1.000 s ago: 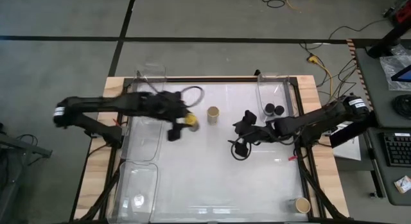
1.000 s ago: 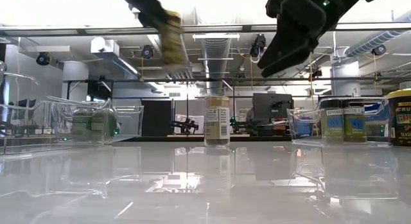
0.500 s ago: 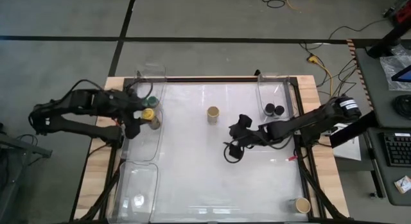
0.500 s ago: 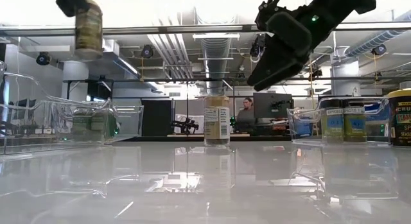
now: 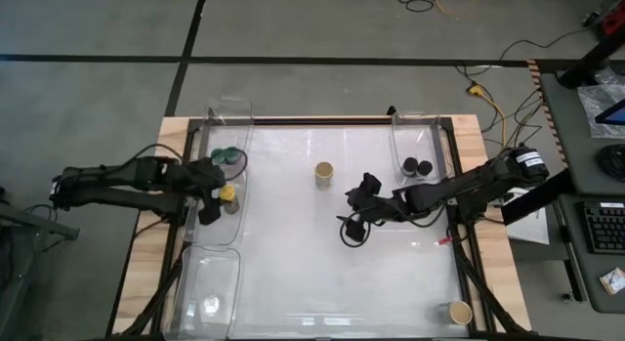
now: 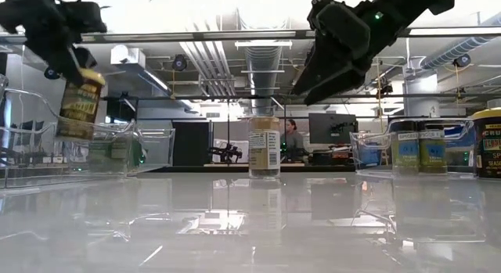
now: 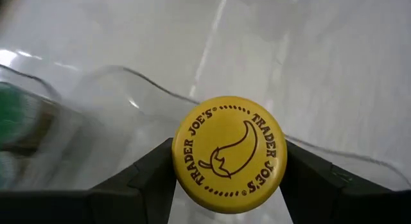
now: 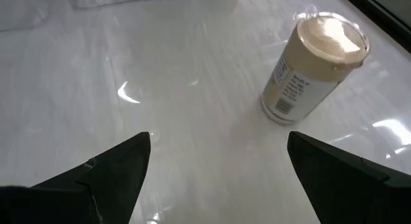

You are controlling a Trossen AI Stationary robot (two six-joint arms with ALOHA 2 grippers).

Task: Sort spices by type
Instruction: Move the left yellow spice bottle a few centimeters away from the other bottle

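Left claw [image 5: 217,194] pinching my yellow-lid jar [image 7: 229,155] at the cap, over the left bin [image 5: 237,229]. Right claw [image 8: 215,169] spread above the counter [image 5: 322,263], near the tan-lid jar [image 8: 313,67]. Jars look light, rigid, slick; I'd grip just below the lid.

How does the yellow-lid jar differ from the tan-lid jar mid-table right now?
The yellow-lid jar is gripped in the left end effector above the left bin; the tan-lid jar stands free on the table. Lids differ: yellow versus tan. The yellow one hangs slightly tilted, the tan one upright. Both are small cylindrical spice jars.
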